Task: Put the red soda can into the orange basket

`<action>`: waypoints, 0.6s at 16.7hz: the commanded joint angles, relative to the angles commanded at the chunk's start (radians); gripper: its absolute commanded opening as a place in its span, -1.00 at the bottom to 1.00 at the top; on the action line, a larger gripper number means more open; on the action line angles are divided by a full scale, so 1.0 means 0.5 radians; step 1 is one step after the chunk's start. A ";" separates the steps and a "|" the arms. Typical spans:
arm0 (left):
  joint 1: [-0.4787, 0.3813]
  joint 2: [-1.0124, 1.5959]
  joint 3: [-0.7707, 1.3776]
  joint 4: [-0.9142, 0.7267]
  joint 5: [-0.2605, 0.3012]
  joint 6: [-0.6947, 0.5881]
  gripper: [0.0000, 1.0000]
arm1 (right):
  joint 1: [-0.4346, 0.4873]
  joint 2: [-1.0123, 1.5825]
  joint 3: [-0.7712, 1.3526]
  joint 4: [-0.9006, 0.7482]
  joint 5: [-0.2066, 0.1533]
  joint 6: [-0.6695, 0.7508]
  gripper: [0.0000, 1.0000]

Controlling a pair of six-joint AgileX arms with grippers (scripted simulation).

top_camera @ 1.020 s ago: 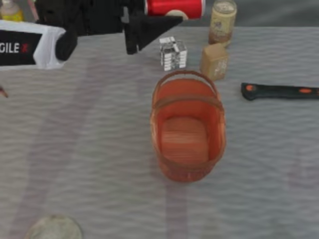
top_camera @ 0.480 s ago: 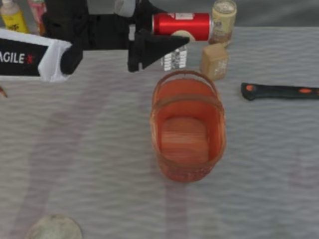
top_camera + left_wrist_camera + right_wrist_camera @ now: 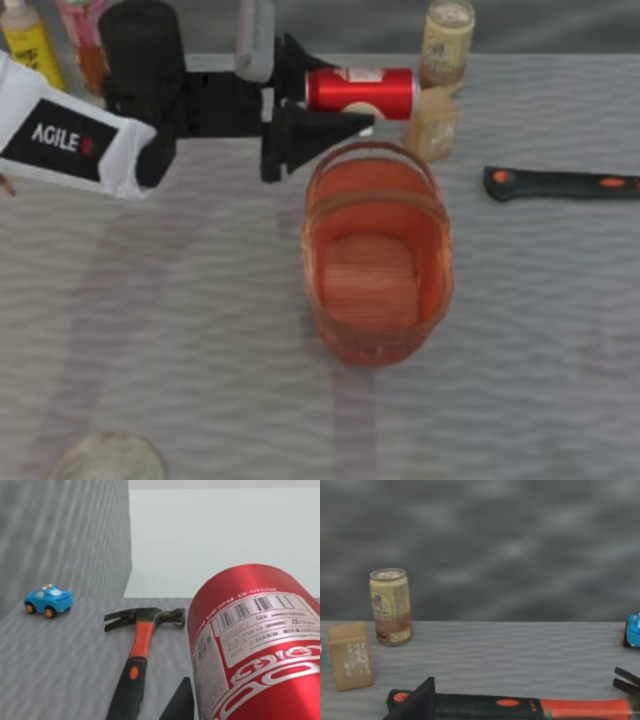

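Left gripper (image 3: 335, 105) is clamped on the red soda can (image 3: 360, 91), can lying on its side in the air, long axis pointing away from the arm. The can is over the far rim of the orange basket (image 3: 435, 290), just beyond its far handle, not yet over the hollow.

Risks, as I judge them:
- Release here: the can would likely strike the far rim or handle and roll off toward the tan carton (image 3: 432, 125) and beige can (image 3: 446, 38) just behind the basket.
- Carrying low toward the hollow: a finger or the can could catch the arched handle and drag or tip the basket.

Pose: left arm reaches in from the basket's left side, forearm roughly level, wrist turned so the fingers grip the can at one end. In the left wrist view the can (image 3: 255, 645) fills the foreground, a hammer (image 3: 135, 655) beyond it.

Right arm: parked out of the top view; one finger shows, state of its gripper cannot be told.
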 joint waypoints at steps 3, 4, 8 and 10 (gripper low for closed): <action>0.018 0.179 -0.051 0.245 -0.003 -0.006 -1.00 | 0.000 0.000 0.000 0.000 0.000 0.000 1.00; 0.022 0.216 -0.065 0.286 -0.004 -0.009 -1.00 | 0.000 0.000 0.000 0.000 0.000 0.000 1.00; 0.023 0.238 -0.073 0.308 -0.005 -0.011 -1.00 | 0.000 0.000 0.000 0.000 0.000 0.000 1.00; 0.023 0.238 -0.073 0.308 -0.005 -0.011 -0.85 | 0.000 0.000 0.000 0.000 0.000 0.000 1.00</action>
